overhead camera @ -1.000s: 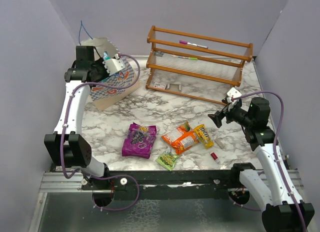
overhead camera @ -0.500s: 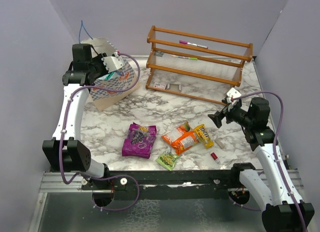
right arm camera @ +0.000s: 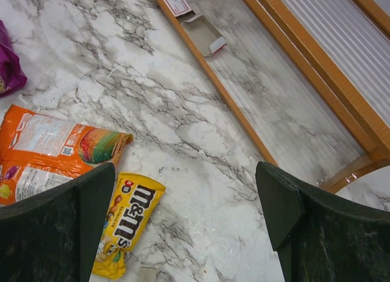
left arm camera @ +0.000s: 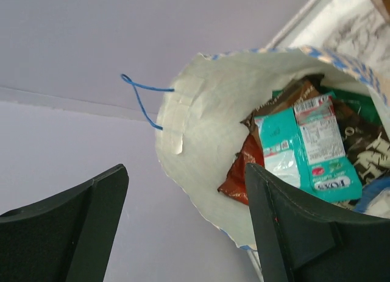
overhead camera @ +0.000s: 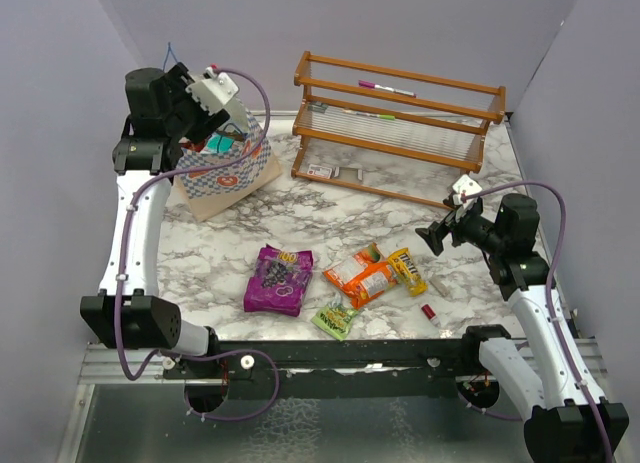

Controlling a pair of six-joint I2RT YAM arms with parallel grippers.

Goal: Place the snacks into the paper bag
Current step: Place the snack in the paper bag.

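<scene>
Paper bag stands at the far-left corner of the bench with its mouth open. The left jaws hang just above the mouth, spread, with nothing between them. My left wrist view looks into the bag: a teal packet lies on top, a brown packet beside it, and a red packet is tucked against the cream wall. A blue cord handle sticks out past the rim.

Five snacks lie on the bench toward the near edge. The purple packet is leftmost. One of the two orange packets touches the yellow packet. The small light-green packet is nearest the edge.

The right jaws are spread wide and empty, held above the bench toward the right edge, near the yellow packet. A wooden rack stands along the far edge.
</scene>
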